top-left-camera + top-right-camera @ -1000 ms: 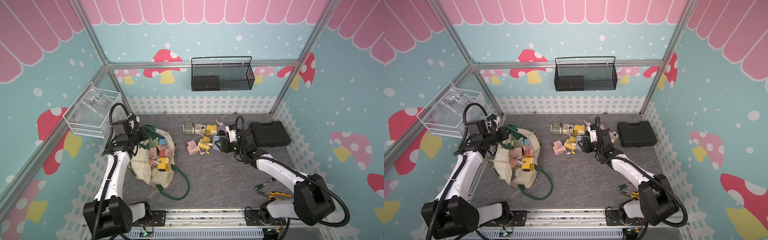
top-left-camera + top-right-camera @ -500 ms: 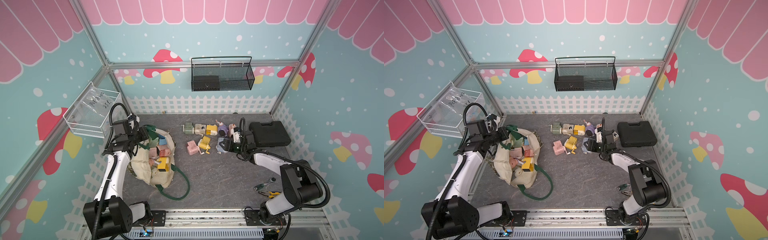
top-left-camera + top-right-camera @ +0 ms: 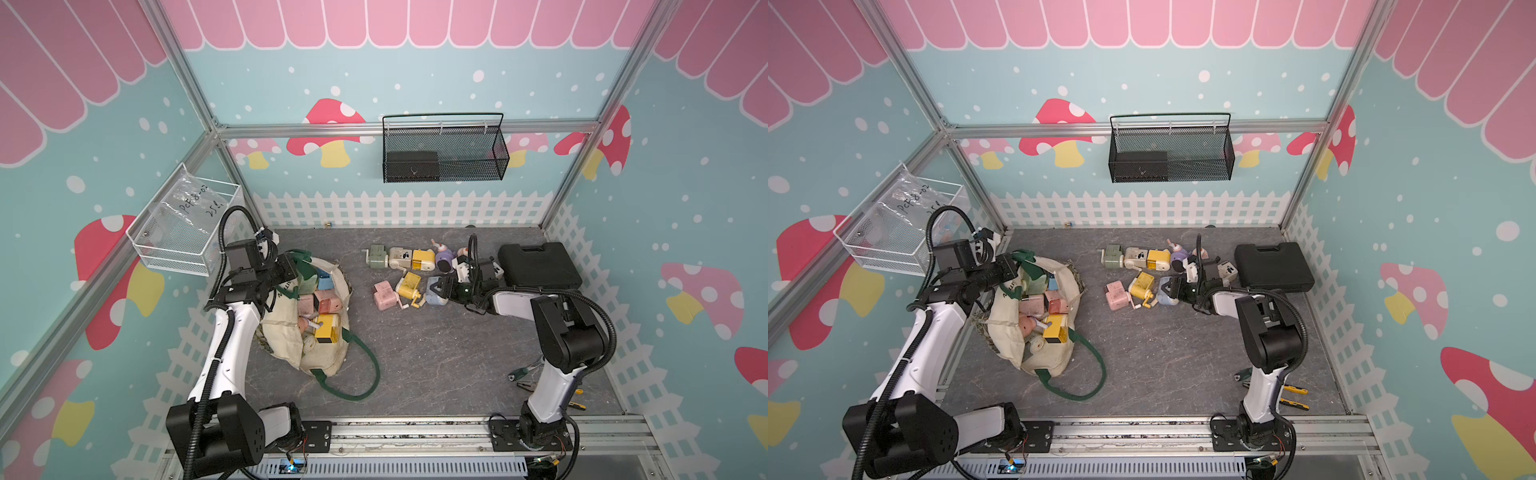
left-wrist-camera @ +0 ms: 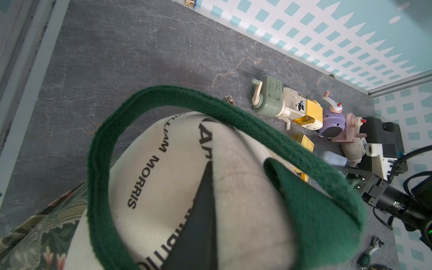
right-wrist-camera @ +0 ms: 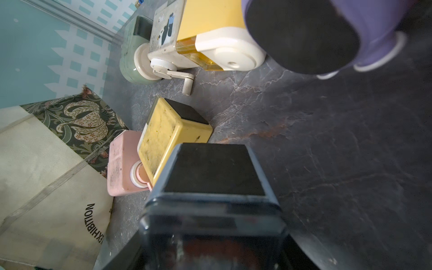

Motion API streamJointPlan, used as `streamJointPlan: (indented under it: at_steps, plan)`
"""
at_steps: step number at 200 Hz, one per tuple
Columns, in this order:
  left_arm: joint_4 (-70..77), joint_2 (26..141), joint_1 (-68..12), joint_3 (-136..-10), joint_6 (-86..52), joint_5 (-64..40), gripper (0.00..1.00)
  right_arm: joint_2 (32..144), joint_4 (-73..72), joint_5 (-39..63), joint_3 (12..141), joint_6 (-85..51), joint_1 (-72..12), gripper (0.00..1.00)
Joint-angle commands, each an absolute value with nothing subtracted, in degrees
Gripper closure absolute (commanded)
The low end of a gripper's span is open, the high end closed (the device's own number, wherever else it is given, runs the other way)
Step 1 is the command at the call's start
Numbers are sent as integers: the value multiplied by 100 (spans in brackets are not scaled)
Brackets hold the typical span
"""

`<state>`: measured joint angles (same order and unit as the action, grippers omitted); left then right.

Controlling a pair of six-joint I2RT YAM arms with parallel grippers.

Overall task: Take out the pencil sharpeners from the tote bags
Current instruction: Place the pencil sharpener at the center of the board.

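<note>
The cream tote bag (image 3: 286,332) lies open at the left of the table, with several pencil sharpeners (image 3: 326,301) showing inside it. My left gripper (image 3: 291,270) is shut on the bag's far rim beside its green handle (image 4: 233,109); one dark finger (image 4: 198,222) presses the canvas. Several more sharpeners (image 3: 411,258) lie in a loose pile mid-table. My right gripper (image 3: 439,289) is low at the pile's right edge, shut on a blue sharpener (image 5: 214,170) with a black base. That sharpener sits right next to a yellow one (image 5: 163,142).
A flat black case (image 3: 536,266) lies just behind the right arm. Yellow-handled pliers (image 3: 1291,392) rest near the right arm's base. The bag's other green handle (image 3: 365,374) loops onto the table. A black mesh basket (image 3: 444,153) and a white wire basket (image 3: 183,232) hang on the walls.
The right arm has folded, its elbow drawing in toward the pile, while its gripper kept the blue sharpener beside the pile. The left arm and the bag have not moved.
</note>
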<state>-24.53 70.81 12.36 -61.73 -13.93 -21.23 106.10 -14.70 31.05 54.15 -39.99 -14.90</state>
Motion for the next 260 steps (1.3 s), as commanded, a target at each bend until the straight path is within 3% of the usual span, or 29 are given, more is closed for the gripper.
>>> streamJointPlan:
  at_steps: [1, 142, 196, 215, 260]
  plan:
    - [-1983, 7005, 1253, -6350, -1402, -2321, 100, 10831, -1581, 3339, 5593, -4112, -1484, 56]
    - [-1982, 6995, 1251, -6346, -1398, -2330, 100, 11640, -1538, 3684, 6290, -4254, -1893, 54]
    - [-1979, 7004, 1249, -6346, -1404, -2346, 100, 11447, -1152, 3289, 6397, -3893, -1908, 36]
    - [-1982, 7005, 1252, -6347, -1398, -2341, 100, 11337, -888, 3055, 6470, -3708, -1907, 2]
    - [-1979, 6985, 1249, -6338, -1389, -2321, 100, 11014, -492, 2579, 6523, -3394, -1907, 1]
